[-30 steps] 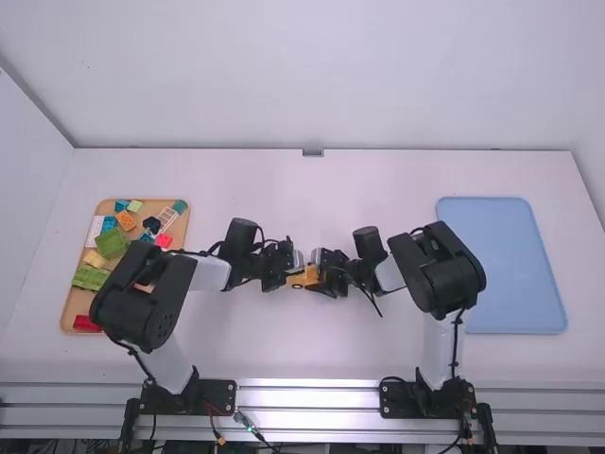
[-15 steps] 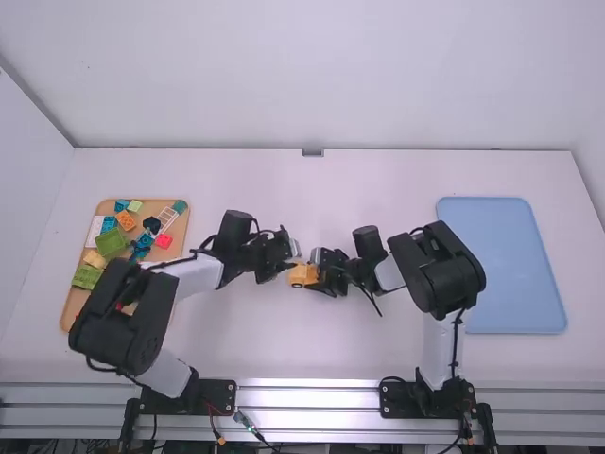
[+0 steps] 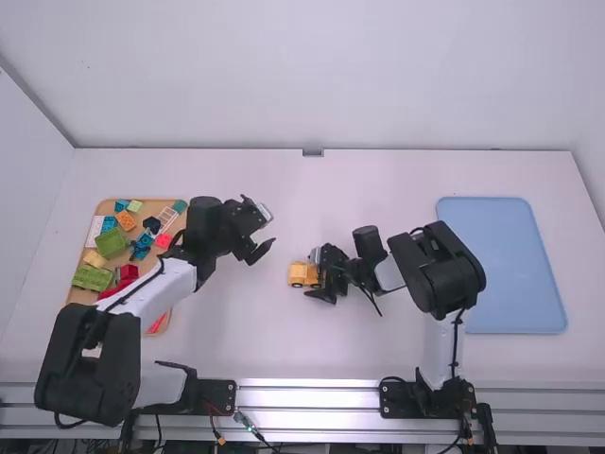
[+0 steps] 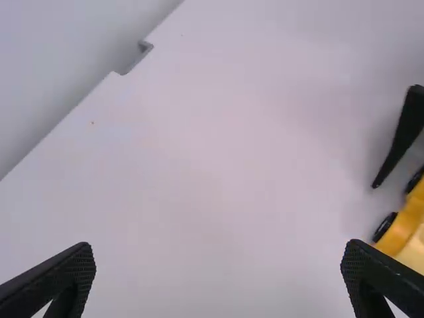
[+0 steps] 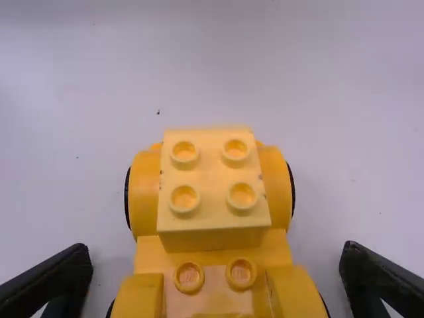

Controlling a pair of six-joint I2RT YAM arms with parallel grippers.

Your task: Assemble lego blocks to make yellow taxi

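Observation:
My left gripper (image 3: 267, 230) stands open over the table, up and to the left of the yellow car (image 3: 302, 274). No object is between its fingers in the left wrist view, where the left gripper (image 4: 218, 257) has the wheeled yellow car (image 4: 405, 222) beside it. At the car's right end is my right gripper (image 3: 317, 275). The right wrist view shows the right gripper (image 5: 217, 257) open, one finger on each side of the car with gaps between. A lighter yellow block (image 5: 212, 165) with studs sits on the car's far end (image 5: 278, 189).
On the left, a wooden tray (image 3: 71, 307) holds several loose blocks, including a green one (image 3: 111, 242) and an orange one (image 3: 126, 220); the left arm reaches over it. A blue tray (image 3: 506, 265) lies on the right, behind the right arm's elbow.
My left gripper has backed away from the car, leftward and toward the far side, and its arm has folded back. The right arm and the car have kept their places.

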